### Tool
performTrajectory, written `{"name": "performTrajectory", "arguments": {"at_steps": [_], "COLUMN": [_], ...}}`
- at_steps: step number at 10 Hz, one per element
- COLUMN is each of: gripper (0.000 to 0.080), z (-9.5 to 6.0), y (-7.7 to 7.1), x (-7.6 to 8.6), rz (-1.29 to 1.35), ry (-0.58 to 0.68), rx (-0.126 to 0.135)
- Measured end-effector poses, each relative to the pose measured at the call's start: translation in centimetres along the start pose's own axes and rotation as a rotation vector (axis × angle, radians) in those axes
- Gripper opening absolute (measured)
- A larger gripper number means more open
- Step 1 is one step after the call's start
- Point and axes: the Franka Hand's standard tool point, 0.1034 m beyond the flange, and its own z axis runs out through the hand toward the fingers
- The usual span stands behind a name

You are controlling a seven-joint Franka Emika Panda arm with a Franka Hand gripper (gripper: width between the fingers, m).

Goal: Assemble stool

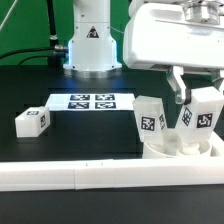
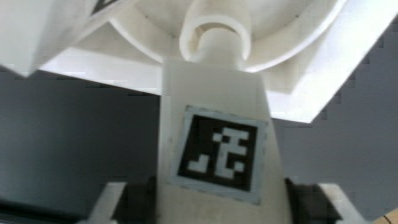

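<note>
End effector (image 2: 221, 202) clasps a leg (image 2: 217, 105) above black table (image 1: 60, 142), green backdrop (image 1: 28, 25) behind.

loose leg (image 1: 31, 121): white, black-and-white square tag
seat (image 1: 172, 153): white
tabletop (image 1: 85, 140): black
marker board (image 1: 92, 101): white, four black-patterned tags
border rail (image 1: 60, 178): white

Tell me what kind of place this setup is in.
Probably a robotics lab test bench, not a workshop or home. A black table carries a marker board, the loose white stool leg bears a printed square tag, and a robot arm's base stands behind it.
</note>
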Motion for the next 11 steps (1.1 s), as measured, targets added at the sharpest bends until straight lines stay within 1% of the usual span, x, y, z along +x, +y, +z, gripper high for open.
{"name": "performTrajectory", "arguments": {"at_steps": [5,9,11], "gripper": [0.0325,0.0325,0.0325], "z": [-0.05,-0.03,0.00], "y": [0.15,0.80,0.90], "x": [-0.21,-0.33,-0.35], "rz": [0.053,0.056,0.063], "ry": [0.028,0.042,0.045], "rx": [-0.002,-0.010,-0.012]}}
